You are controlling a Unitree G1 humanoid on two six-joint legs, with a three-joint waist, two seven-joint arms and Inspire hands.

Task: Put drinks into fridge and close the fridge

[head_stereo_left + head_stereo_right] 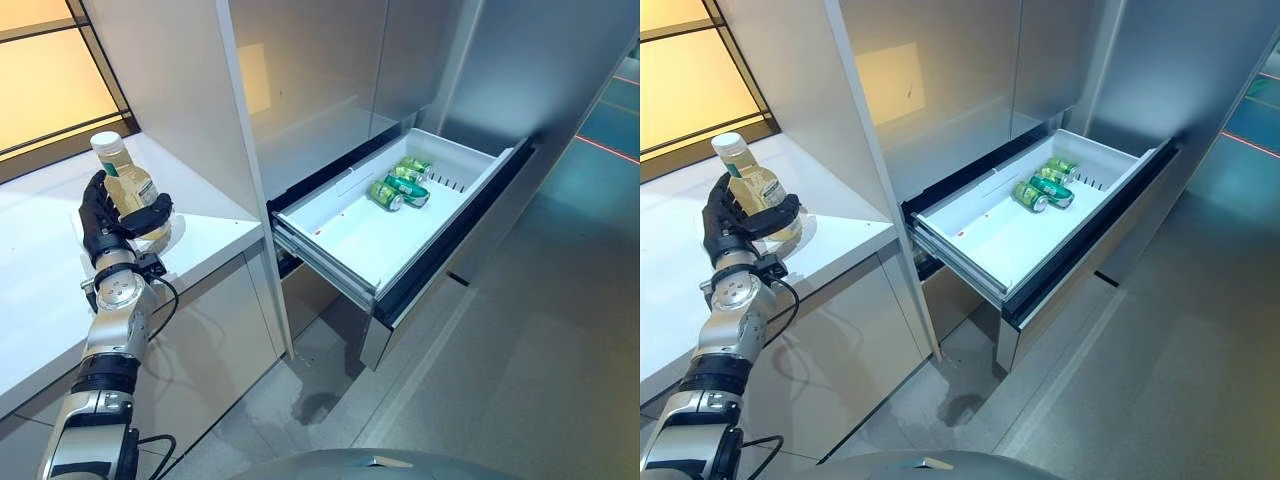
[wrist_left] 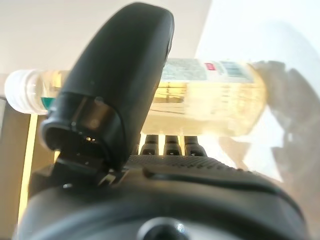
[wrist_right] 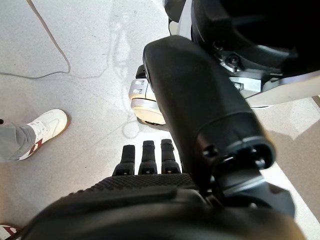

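Bottle [image 1: 128, 184] on white counter [image 1: 40, 280] is within open left hand [image 1: 105, 222], thumb across, apparently for lifting toward open fridge drawer [image 1: 345, 240], cans [image 1: 400, 185] inside. Right hand [image 3: 150, 195] hangs idle, fingers relaxed.

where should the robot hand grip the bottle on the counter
Around the bottle's wide lower body, coming in level from the robot's side. It stands upright near the counter edge, and its neck is narrower. The left robot hand is already there, still open.
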